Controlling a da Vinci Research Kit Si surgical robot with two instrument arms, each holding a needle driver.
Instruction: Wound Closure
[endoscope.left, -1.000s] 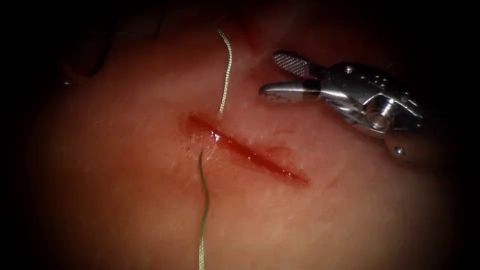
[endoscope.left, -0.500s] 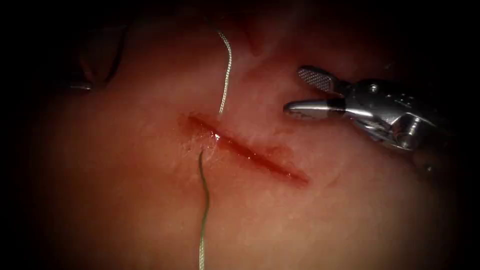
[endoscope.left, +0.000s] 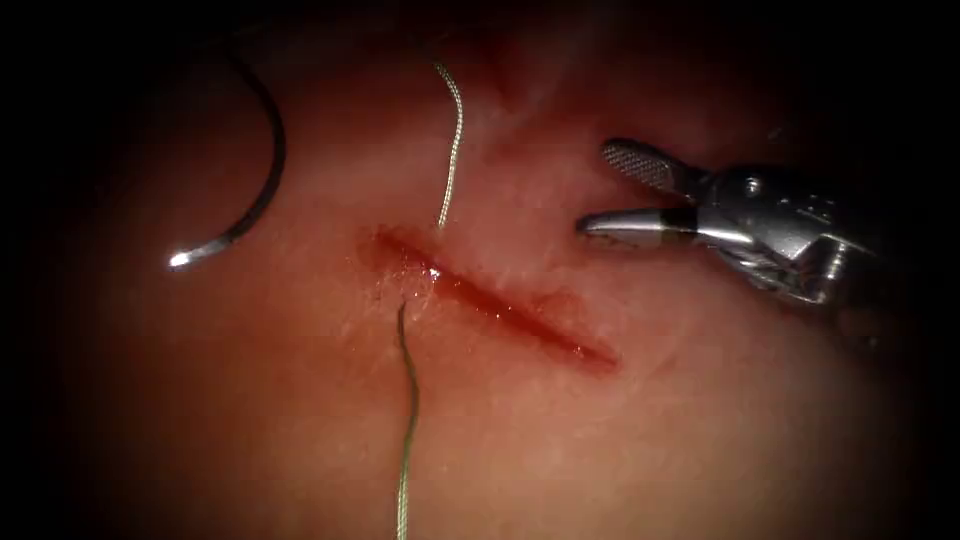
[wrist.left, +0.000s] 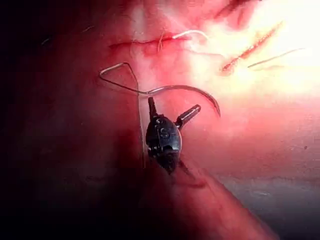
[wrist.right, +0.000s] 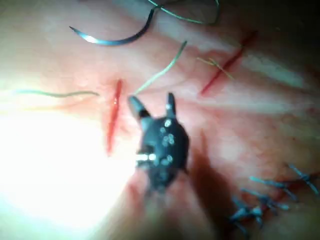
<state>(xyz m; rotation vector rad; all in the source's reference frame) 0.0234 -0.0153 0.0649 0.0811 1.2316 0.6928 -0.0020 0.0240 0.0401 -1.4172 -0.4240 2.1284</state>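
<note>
Needle (endoscope.left: 262, 170) lies free on the tissue (endoscope.left: 620, 430), well to the left of the cut (endoscope.left: 495, 305), not in the tissue, tip catching light at its lower end; held by neither tool. Thread (endoscope.left: 452, 140) passes under the left end of the cut: 1 strand rises above the cut, the other trails down below it. Right tool (endoscope.left: 610, 190) hovers just right of the cut and above its line, jaws parted, holding nothing. Left tool (wrist.left: 172, 111), seen in the left wrist view, sits just beside the needle's curve with jaws spread, gripping nothing. 1 other red cut (wrist.right: 227, 62) and blue stitches (wrist.right: 265, 200) lie farther off in the right wrist view.
</note>
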